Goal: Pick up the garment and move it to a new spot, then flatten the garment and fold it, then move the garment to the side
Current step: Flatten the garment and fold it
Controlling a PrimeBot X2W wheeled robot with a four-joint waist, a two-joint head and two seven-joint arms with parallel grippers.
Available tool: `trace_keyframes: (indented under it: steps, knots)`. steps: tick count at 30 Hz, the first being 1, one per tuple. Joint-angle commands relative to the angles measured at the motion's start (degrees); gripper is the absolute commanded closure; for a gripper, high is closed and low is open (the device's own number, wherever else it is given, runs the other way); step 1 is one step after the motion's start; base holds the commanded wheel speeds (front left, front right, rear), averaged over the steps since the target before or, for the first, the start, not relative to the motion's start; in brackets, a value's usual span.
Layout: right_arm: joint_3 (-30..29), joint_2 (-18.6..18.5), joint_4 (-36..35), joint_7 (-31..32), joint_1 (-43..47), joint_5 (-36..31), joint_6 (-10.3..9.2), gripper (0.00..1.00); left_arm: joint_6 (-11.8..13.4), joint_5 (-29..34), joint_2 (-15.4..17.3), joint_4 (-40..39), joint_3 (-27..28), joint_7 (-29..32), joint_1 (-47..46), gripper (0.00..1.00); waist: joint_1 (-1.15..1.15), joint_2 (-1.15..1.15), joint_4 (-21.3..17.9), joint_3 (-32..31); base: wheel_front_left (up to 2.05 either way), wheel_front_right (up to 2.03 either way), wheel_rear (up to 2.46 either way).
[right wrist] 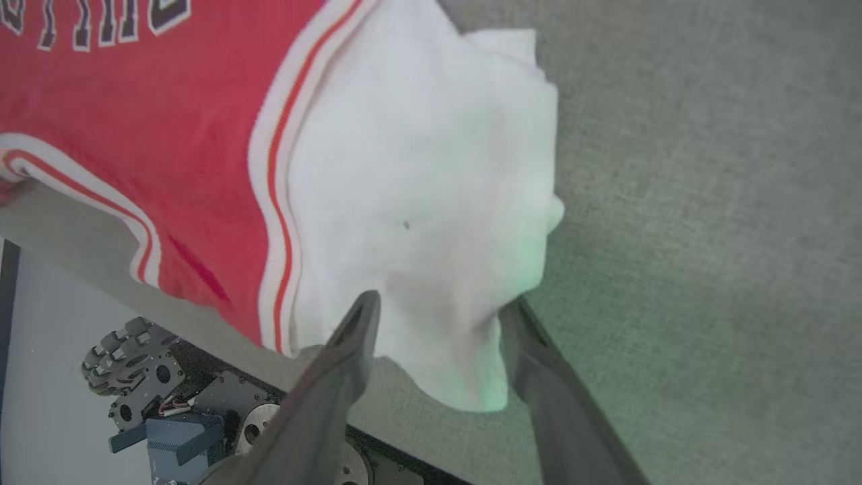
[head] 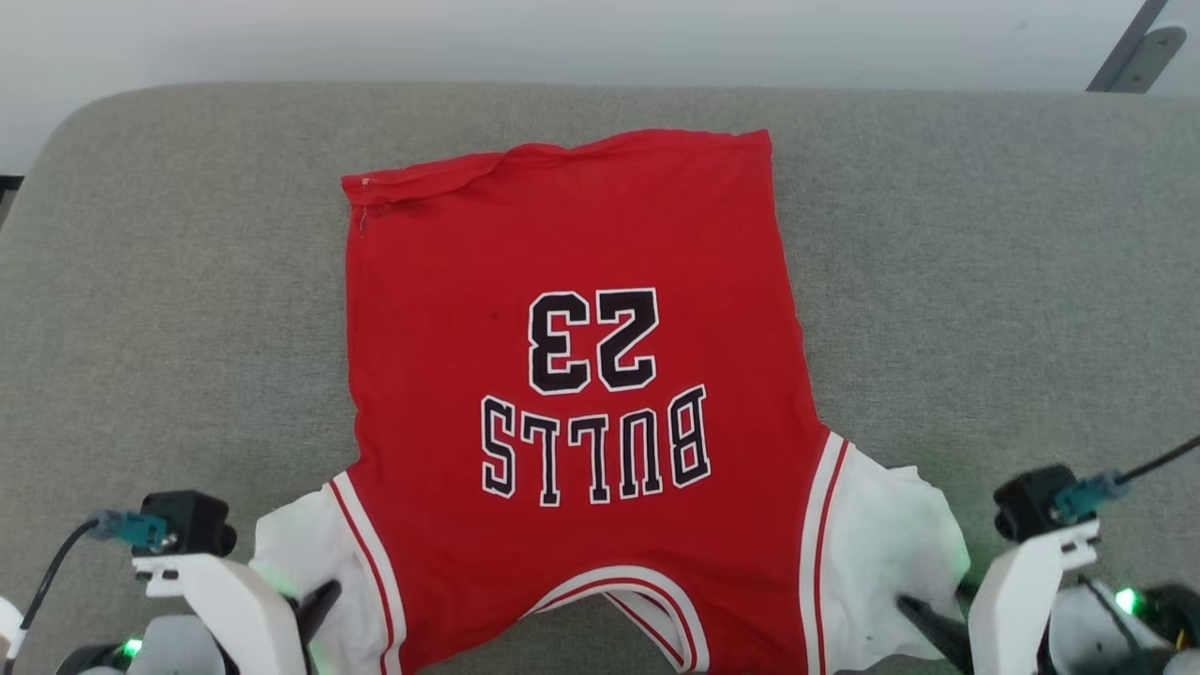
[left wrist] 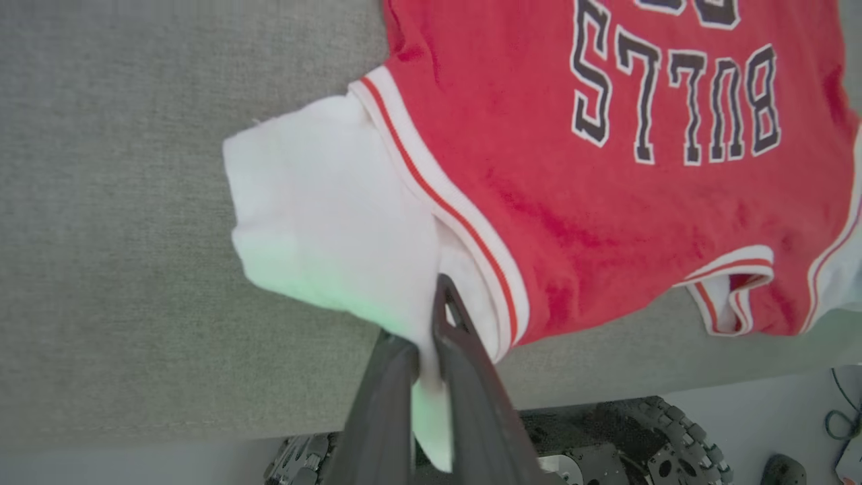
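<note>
- Two dark fingers of the left claw (left wrist: 423, 323) are pressed together on the lower edge of the left white sleeve (left wrist: 323, 209), with the cloth pinched between them.
- Across from it, the right claw (right wrist: 441, 303) has its fingers apart, one on each side of the right white sleeve (right wrist: 417, 188). Nothing is clamped there.
- Outward from both claws, the garment (head: 572, 281) lies print-up and nearly flat on the grey cushion (head: 187, 281). Its collar (head: 637, 581) is at the near edge by the robot and its hem (head: 562, 155) at the far end.
- Its long axis runs straight away from the robot, midway between the claws, so each arm is equally near its own sleeve.
- Folding looks to be the next step. The right claw is letting go of its sleeve, and the hem's left corner is slightly rumpled.
</note>
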Motion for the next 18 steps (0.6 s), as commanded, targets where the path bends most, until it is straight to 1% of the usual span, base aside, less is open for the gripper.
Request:
trace_keyframes:
  steps: [1, 3, 6, 10, 14, 18]
  knots:
    - [0.11, -0.21, -1.01, -0.4, -1.21, -0.08, -0.02, 0.0, -0.69, 0.49, -0.35, 0.25, 0.09, -0.81, -1.24, 1.0, 0.0, 0.0, -0.13, 0.41, 0.0, 0.0, 0.0]
    - [0.17, -0.67, -2.79, -0.35, -2.09, -0.41, -0.02, 0.0, -1.46, 0.69, -0.93, 0.9, 0.04, -1.42, -1.38, 1.0, 0.0, 0.0, -0.16, 0.75, 0.0, 0.0, 0.0]
    - [-0.77, -0.36, -6.44, -0.38, -3.95, -0.46, -0.02, 0.0, -2.4, 0.97, -1.58, 1.11, -0.05, -1.95, -2.19, 1.0, 0.0, 0.0, -0.08, 1.27, 0.0, 0.0, 0.0]
    - [-1.72, 0.71, -9.91, -1.88, -8.63, -1.67, -0.02, 0.0, -2.83, 1.38, -1.94, 1.37, -0.07, -2.43, -2.83, 1.0, 0.0, 0.0, 0.24, 2.22, 0.0, 0.0, 0.0]
    - [-2.12, 2.61, -8.31, -4.95, -16.8, -3.68, -0.02, 0.0, -3.53, 2.23, -2.54, 1.17, -0.64, -2.22, -4.28, 1.0, 0.0, 0.0, 1.29, 3.52, 0.0, 0.0, 0.0]
    - [-1.65, 3.61, -2.41, -7.72, -26.35, -6.13, -0.02, 0.0, -4.54, 3.27, -3.44, 1.33, -1.31, -1.71, -6.2, 1.0, 0.0, 0.0, 3.17, 5.0, 0.0, 0.0, 0.0]
